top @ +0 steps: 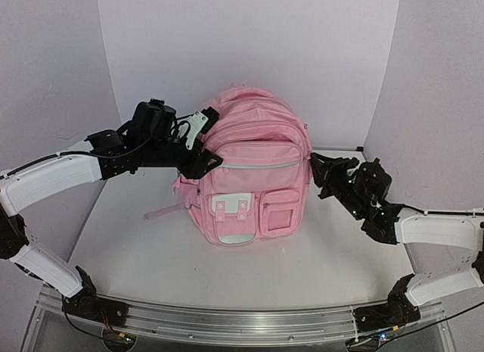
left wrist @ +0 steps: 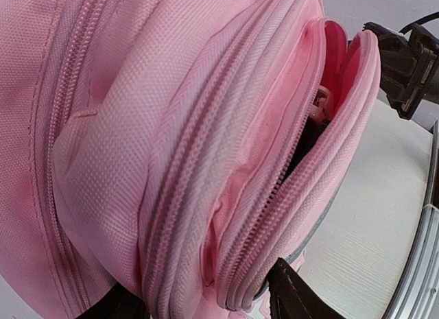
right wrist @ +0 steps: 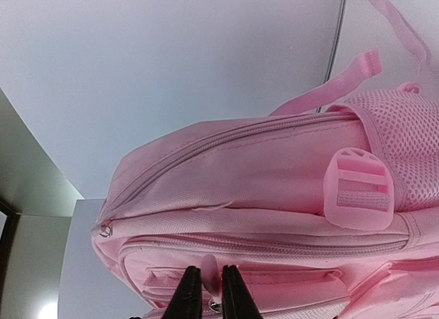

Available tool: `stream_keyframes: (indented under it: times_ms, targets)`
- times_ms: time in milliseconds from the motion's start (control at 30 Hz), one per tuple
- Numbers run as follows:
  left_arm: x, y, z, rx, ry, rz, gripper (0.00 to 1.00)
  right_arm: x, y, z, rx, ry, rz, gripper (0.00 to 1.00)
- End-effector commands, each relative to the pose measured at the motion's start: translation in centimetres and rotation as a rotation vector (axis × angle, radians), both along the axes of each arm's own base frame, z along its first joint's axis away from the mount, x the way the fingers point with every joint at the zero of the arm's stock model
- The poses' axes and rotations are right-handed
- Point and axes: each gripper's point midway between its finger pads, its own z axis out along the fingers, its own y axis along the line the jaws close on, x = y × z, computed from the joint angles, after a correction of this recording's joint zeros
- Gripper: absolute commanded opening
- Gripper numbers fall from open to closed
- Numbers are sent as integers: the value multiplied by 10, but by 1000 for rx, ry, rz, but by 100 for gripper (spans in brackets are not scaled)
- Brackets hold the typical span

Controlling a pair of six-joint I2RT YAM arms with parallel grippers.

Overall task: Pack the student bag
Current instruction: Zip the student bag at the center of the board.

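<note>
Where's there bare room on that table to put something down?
The table is bare in front, between the student bag and the arms' bases. It is crowded at the bag's two sides, where the left gripper and right gripper sit right against it.

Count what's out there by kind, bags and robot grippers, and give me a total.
Bags: 1, the large pink fabric backpack
Black two-finger grippers: 2, the left gripper and the right gripper
Total: 3
</note>
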Motion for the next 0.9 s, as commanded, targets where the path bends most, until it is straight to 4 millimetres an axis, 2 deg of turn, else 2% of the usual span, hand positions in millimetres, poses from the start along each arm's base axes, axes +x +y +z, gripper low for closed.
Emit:
stream_keyframes:
  times_ms: [0, 200, 500, 733, 867]
  targets:
    - [-4, -10, 13, -33, -11, -48, 57, 5, 4, 29, 19, -78, -13, 2]
    - [-6, -11, 14, -43, 1, -55, 56, 10, 0, 47, -33, -129, -58, 0]
    - [-10, -13, 18, -62, 8, -76, 54, 13, 5, 110, -251, -272, -157, 0]
    - [-9, -19, 22, -89, 18, -82, 54, 10, 39, 138, -473, -361, -136, 0]
    - [-11, -25, 24, -118, 33, -102, 54, 1, 66, 138, -590, -395, -110, 0]
